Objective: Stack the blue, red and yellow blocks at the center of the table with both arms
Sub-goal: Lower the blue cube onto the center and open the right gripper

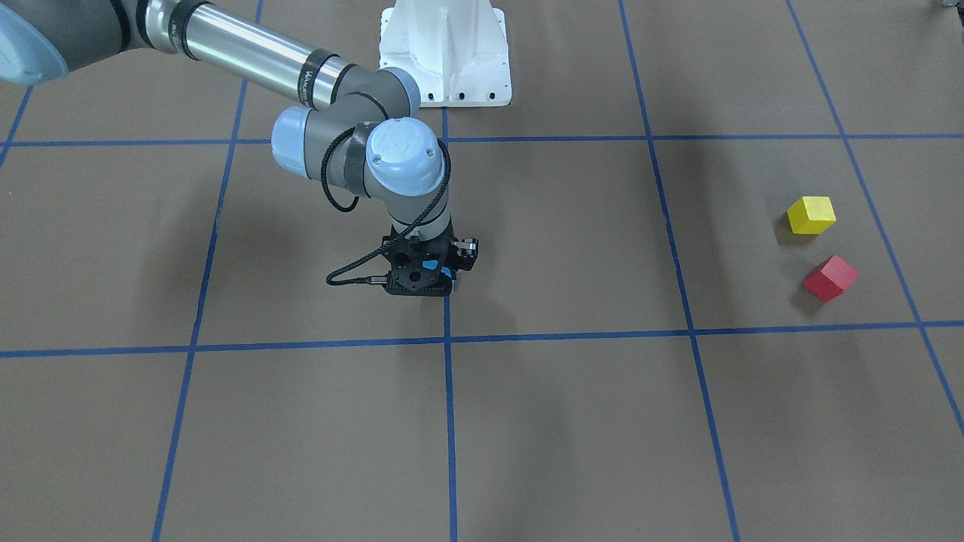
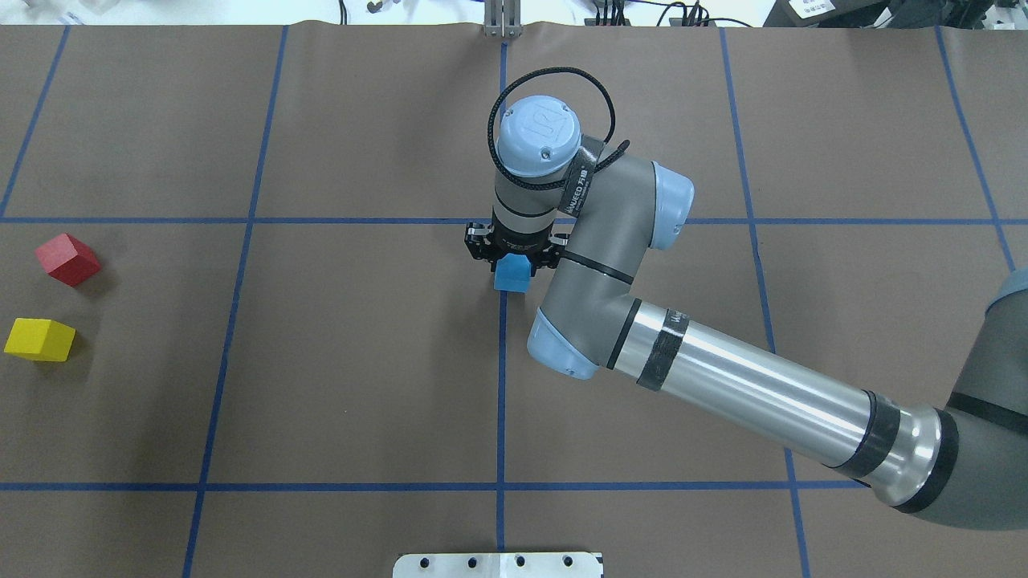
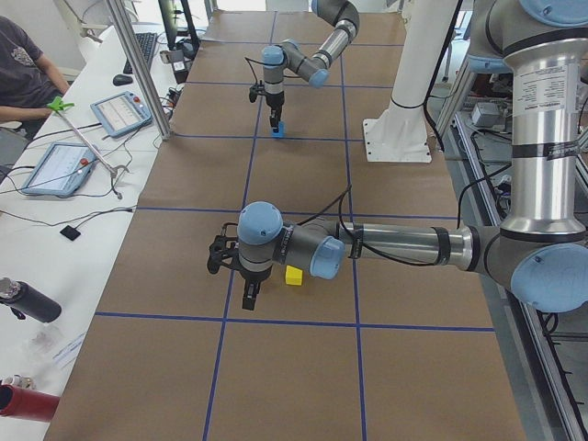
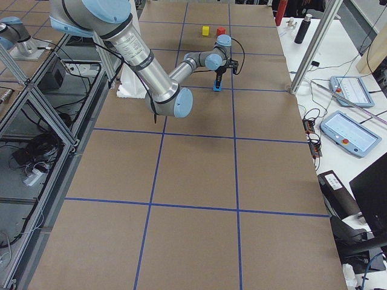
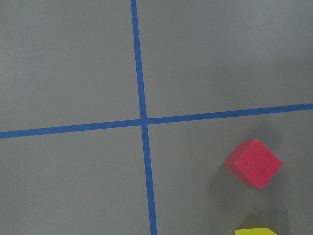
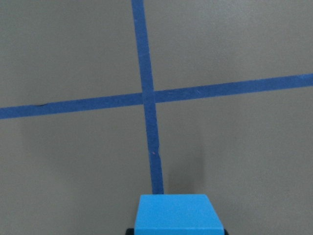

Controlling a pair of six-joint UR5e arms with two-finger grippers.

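The blue block [image 2: 511, 274] sits low at the table's [image 2: 361, 361] center, on the blue tape line, with my right gripper [image 2: 511, 265] shut on it from above. It fills the bottom edge of the right wrist view as the blue block [image 6: 178, 213]. The red block [image 2: 67, 259] and the yellow block [image 2: 39, 339] lie close together on the table's far left; both show in the left wrist view, red block [image 5: 253, 163] and yellow block [image 5: 255, 231]. My left gripper [image 3: 250, 294] shows only in the exterior left view, hanging near the yellow block [image 3: 293, 275]; I cannot tell whether it is open or shut.
The white pedestal [image 1: 444, 53] stands at the robot's side of the table, close to the center. A person [image 3: 23, 73] sits at a side bench with tablets [image 3: 57, 167] and a bottle [image 3: 28, 301]. Aluminium posts [image 4: 308, 45] rise by the table's operator-side edge.
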